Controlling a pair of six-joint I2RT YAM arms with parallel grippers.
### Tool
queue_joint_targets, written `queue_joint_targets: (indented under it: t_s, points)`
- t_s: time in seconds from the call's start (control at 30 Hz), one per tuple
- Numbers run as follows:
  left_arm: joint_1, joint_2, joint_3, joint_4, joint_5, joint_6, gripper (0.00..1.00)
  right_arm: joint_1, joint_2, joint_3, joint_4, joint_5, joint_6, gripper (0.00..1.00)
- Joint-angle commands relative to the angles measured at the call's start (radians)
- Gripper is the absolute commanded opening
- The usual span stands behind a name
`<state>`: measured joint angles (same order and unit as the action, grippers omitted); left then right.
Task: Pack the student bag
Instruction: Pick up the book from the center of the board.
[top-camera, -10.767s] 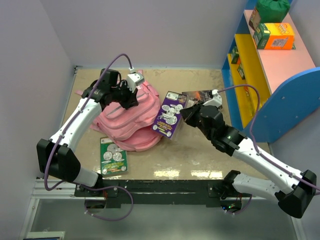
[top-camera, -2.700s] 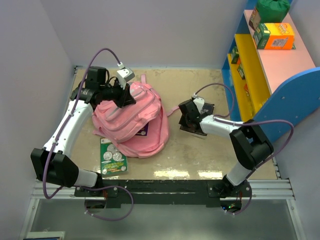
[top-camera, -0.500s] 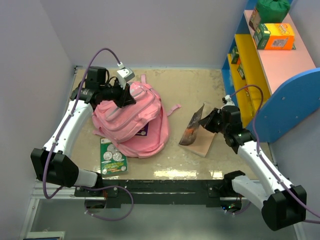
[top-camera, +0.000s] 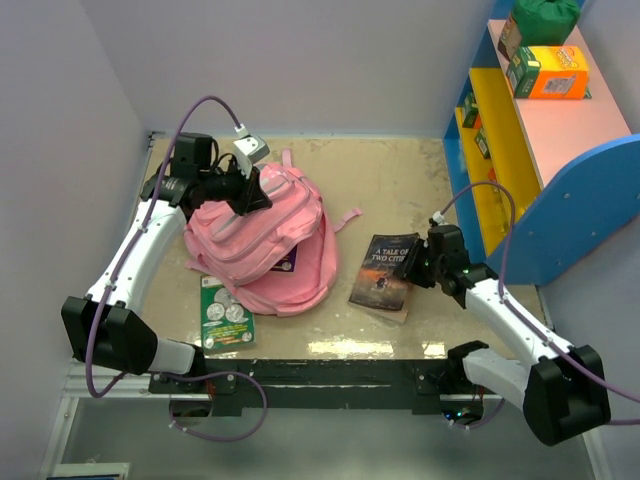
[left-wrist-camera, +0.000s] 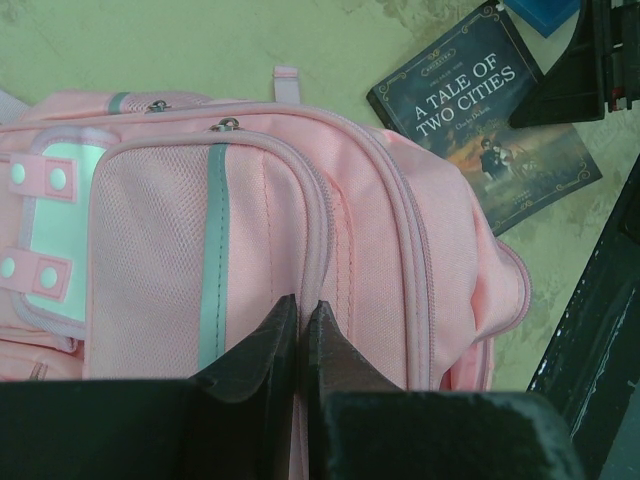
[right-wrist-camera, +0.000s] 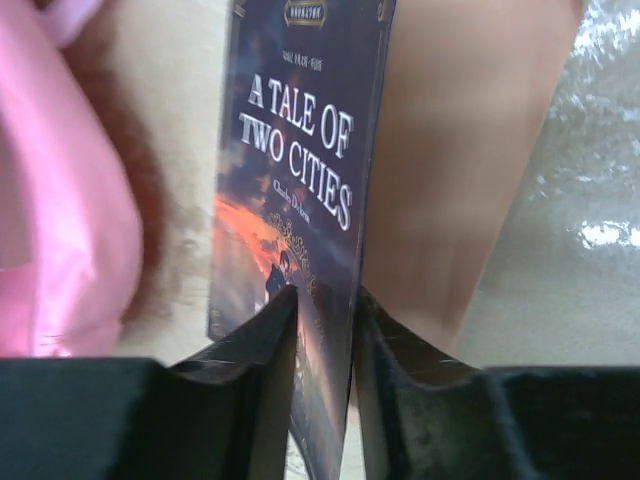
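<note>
Packing looks partway done: a purple item (top-camera: 288, 264) peeks from the student bag (top-camera: 270, 235), which lies left of centre, while the paperback (top-camera: 385, 270) just right of it and a green booklet (top-camera: 226, 313) at its near side wait outside. The left gripper (left-wrist-camera: 300, 300) pinches the bag's far top fabric. The right gripper (right-wrist-camera: 325, 300) has narrow jaws straddling the paperback's edge; I cannot tell whether they clamp it.

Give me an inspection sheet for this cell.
Surface: tan tabletop, glare at near edge.
Job's things: pink backpack lying left of centre; book "A Tale of Two Cities" cover-up to its right, not packed.
Clutter: green card pack at the backpack's near-left edge.
Grippers: left gripper jaws closed on backpack fabric; right gripper jaws astride the book's edge, grip unclear.
Cables: purple cables loop above both arms, snagging nothing.
Surroundings: coloured shelf at right holding an orange box.
</note>
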<state>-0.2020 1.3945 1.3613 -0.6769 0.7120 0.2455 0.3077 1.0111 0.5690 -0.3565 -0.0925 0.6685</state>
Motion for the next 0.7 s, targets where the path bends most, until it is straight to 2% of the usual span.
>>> queue_joint_targets:
  t_s: [0.0,0.2,0.3,0.33,0.5,0.67]
  points:
    - [0.013,-0.032,0.041,0.088,0.055,-0.006,0.0,-0.005,0.027,-0.004,-0.013,0.033,-0.003,0.34]
    - [0.013,-0.023,0.044,0.099,0.063,-0.014,0.0,-0.007,0.043,-0.012,-0.004,0.037,0.0,0.37]
    - [0.013,-0.02,0.044,0.103,0.067,-0.022,0.0,-0.005,0.037,-0.02,0.019,0.031,0.014,0.18]
    - [0.013,-0.019,0.044,0.103,0.067,-0.023,0.0,-0.007,0.027,-0.011,0.03,0.028,0.017,0.01]
    - [0.013,-0.019,0.048,0.108,0.064,-0.023,0.0,-0.007,-0.025,0.104,0.005,-0.022,0.028,0.0]
    - [0.013,-0.017,0.039,0.125,0.064,-0.038,0.0,0.03,0.014,0.331,-0.07,-0.093,0.019,0.0]
